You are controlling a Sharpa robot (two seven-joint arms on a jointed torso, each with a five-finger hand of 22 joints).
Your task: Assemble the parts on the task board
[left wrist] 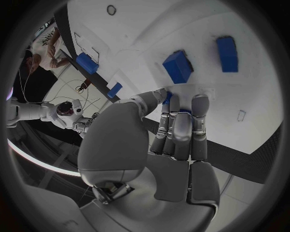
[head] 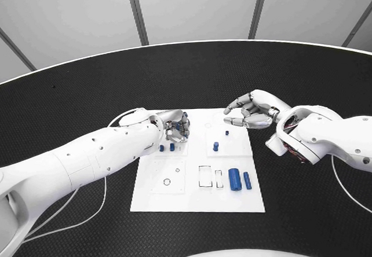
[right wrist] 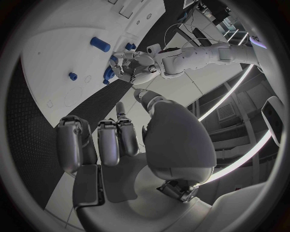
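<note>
On the task board, two blue parts lie lengthwise. The left robot hand is closed on a blue part; the right robot hand hovers curled, empty.

One white task board lies on the one black table. Eight blue parts show on it: two cylinders lying side by side, four by the left fingers, one upright peg, one small stud. Two robot hands are over the table.
</note>
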